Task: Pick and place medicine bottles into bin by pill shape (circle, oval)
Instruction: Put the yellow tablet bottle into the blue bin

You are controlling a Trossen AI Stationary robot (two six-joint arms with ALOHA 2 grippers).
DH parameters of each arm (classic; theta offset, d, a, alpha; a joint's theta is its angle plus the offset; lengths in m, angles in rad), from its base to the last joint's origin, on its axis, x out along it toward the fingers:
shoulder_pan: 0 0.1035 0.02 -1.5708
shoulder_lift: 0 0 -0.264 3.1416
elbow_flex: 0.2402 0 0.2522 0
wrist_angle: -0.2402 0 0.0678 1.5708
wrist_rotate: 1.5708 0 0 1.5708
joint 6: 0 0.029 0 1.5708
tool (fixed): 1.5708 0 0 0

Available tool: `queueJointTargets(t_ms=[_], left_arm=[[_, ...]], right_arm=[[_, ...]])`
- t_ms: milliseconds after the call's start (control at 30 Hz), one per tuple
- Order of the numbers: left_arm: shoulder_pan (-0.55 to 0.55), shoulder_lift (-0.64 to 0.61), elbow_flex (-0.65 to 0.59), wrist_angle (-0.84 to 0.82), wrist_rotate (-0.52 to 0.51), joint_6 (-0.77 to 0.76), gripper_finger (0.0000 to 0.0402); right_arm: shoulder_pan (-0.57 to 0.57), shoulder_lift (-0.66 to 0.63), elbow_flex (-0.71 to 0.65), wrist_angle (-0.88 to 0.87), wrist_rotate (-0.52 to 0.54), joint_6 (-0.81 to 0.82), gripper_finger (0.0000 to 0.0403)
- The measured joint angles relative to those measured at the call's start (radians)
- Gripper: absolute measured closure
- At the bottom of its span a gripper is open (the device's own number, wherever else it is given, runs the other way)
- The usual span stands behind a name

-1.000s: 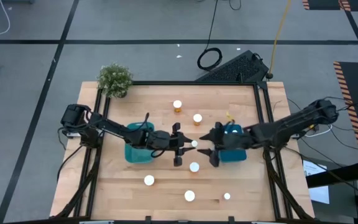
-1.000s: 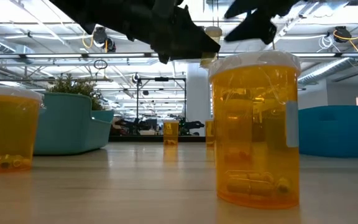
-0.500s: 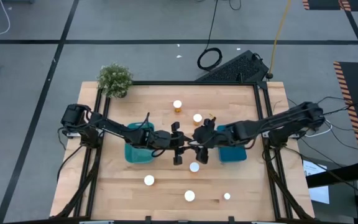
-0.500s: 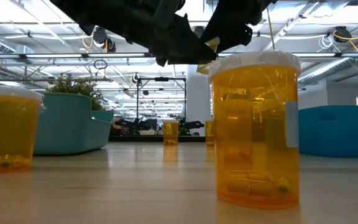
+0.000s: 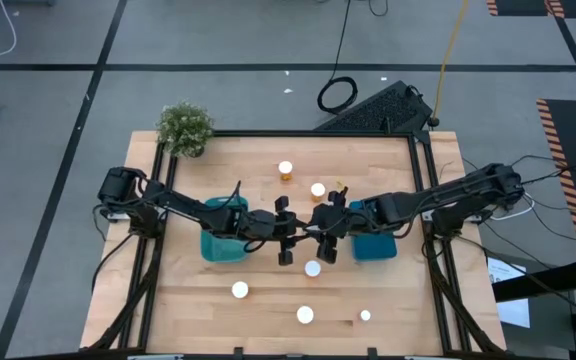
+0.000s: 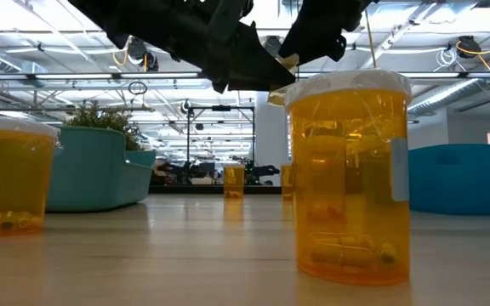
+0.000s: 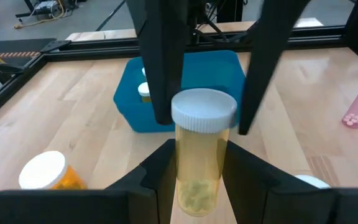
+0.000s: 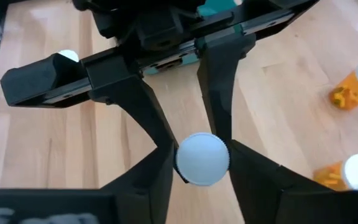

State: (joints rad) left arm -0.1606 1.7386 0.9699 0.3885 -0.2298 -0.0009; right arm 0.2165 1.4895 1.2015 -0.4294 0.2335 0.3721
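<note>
The bottle in play (image 7: 202, 155) was a pale yellowish one with a white cap, held up off the wood in the middle of the table, between the two blue bins. From the left wrist view it stood upright with a heap of small pills at its bottom. The left gripper (image 7: 199, 171) had its fingers clamped on the bottle's body, low down. The right gripper (image 8: 199, 168) had come in from the other side, and its fingers sat against the white cap (image 8: 202, 159), one on each flank; they looked closed on it, though how firmly I could not tell. Seen from above, the two grippers met nose to nose over the middle of the table (image 5: 268, 300).

To my eye this was a handover, the bottle passing from the left arm to the right. The next move would call for the left fingers to let go only once the right ones truly had the cap, then a carry to the right-hand bin (image 5: 376, 246).

Around them, other capped bottles waited: two amber ones (image 5: 286, 170) toward the far edge, one just below the grippers (image 5: 313, 268), and three more along the near edge. A second bin (image 5: 220, 244) sat under the left arm, and a potted plant (image 5: 184, 127) at the far left corner.
</note>
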Motion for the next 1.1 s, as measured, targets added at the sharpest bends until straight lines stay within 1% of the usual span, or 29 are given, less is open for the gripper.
queueJointTargets(t_ms=[100, 200, 367, 433, 533, 633, 733, 833, 967, 1100], left_arm=[[0.000, 0.000, 0.000, -0.001, 0.000, -0.002, 0.0279], [0.000, 0.000, 0.000, 0.000, 0.000, -0.003, 0.0279], [0.000, 0.000, 0.000, 0.001, 0.000, -0.016, 0.0279], [0.000, 0.000, 0.000, -0.001, 0.000, -0.028, 0.0271], [-0.001, 0.000, 0.000, -0.002, 0.002, -0.032, 0.0242], [-0.005, 0.000, 0.000, 0.001, -0.003, -0.047, 0.0198], [-0.005, 0.000, 0.000, 0.001, -0.007, -0.055, 0.0156], [-0.009, 0.000, 0.000, 0.000, -0.008, -0.054, 0.0125], [-0.017, 0.000, 0.000, 0.002, -0.007, -0.051, 0.0102], [-0.019, 0.000, 0.000, 0.007, -0.007, -0.050, 0.0100]], right_arm=[[0.000, 0.000, 0.000, -0.001, 0.000, -0.002, 0.0283], [0.000, 0.000, 0.000, -0.001, 0.000, -0.002, 0.0291], [0.000, 0.000, 0.000, -0.001, -0.001, -0.002, 0.0280], [0.001, 0.000, 0.000, -0.002, -0.005, -0.003, 0.0278], [0.001, -0.007, 0.000, -0.009, -0.034, -0.008, 0.0280], [0.001, -0.019, 0.000, -0.024, -0.055, -0.002, 0.0285], [0.002, -0.047, 0.000, -0.077, -0.059, 0.014, 0.0285], [0.002, -0.082, 0.000, -0.168, -0.058, 0.042, 0.0283], [0.004, -0.137, 0.000, -0.296, -0.056, 0.095, 0.0283], [0.005, -0.184, 0.000, -0.445, -0.055, 0.155, 0.0283]])
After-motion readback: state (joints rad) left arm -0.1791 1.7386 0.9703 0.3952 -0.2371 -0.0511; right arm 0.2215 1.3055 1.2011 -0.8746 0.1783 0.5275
